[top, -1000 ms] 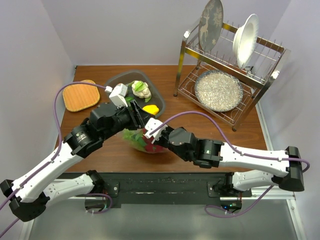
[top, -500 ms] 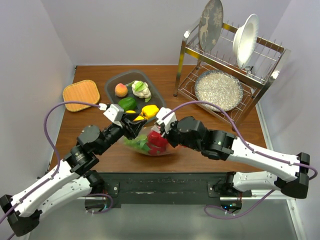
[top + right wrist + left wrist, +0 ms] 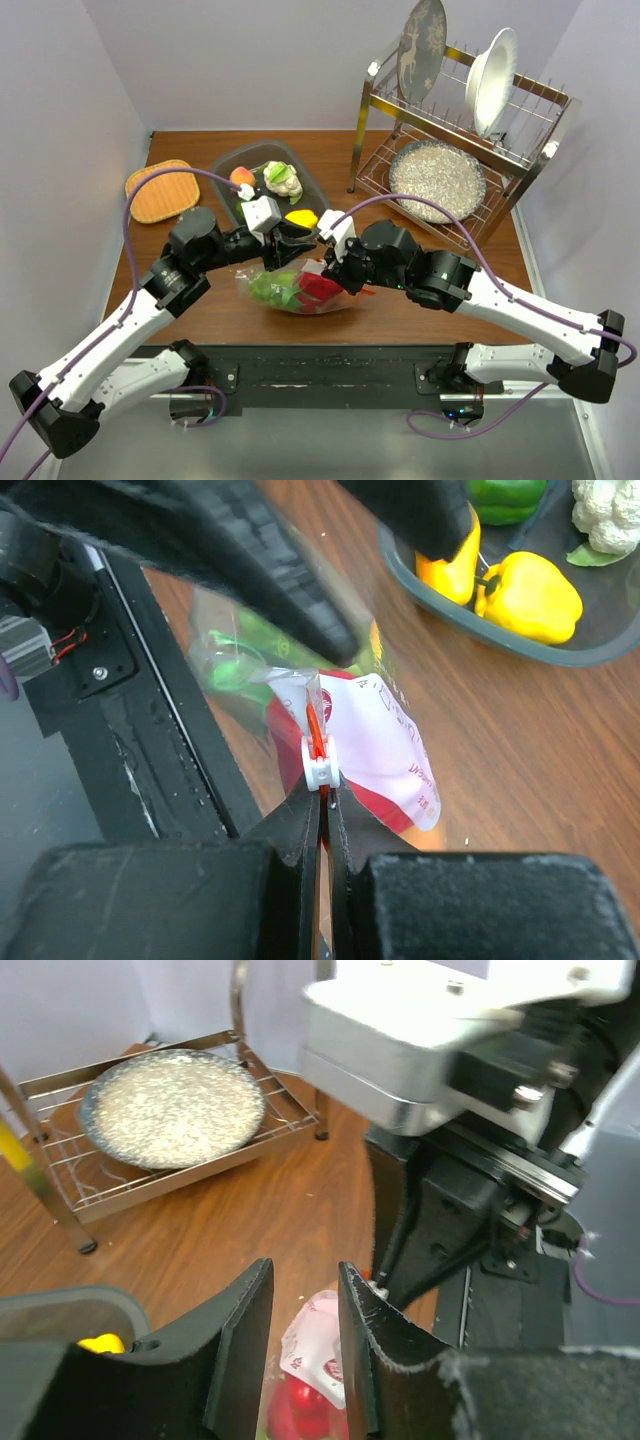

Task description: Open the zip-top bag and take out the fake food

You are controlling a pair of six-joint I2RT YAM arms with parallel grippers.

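- Two arms reach in from the near edge, one left and one right, and meet over the middle of the tabletop (image 3: 200,310)
- One zip-top bag (image 3: 290,297) lies near the front of the tabletop, between and under the two hands, with its zip strip (image 3: 313,725) not yet run open
- The fake food inside shows as one red piece (image 3: 318,290) and one leafy green piece (image 3: 268,287); anything else in the bag is hidden
- The right hand (image 3: 322,802) is closed, pinching the bag's top edge just below the single white slider (image 3: 319,761)
- The left hand (image 3: 303,1270) has its jaws apart over the bag's top, gripping nothing that I can see
- To open it well, the left hand probably needs to clamp the rim just beside the slider and hold firm, while the right pulls straight along the strip; the film is crinkly and may bunch
- Farther back, one dark tray (image 3: 222,165) holds a peach (image 3: 242,178), a cauliflower (image 3: 283,180), a yellow pepper (image 3: 300,218) and a green pepper (image 3: 505,490)
- Far left lies one woven mat (image 3: 158,190)
- Far right, one dish rack (image 3: 365,140) carries three dishes: two upright, one lying flat below
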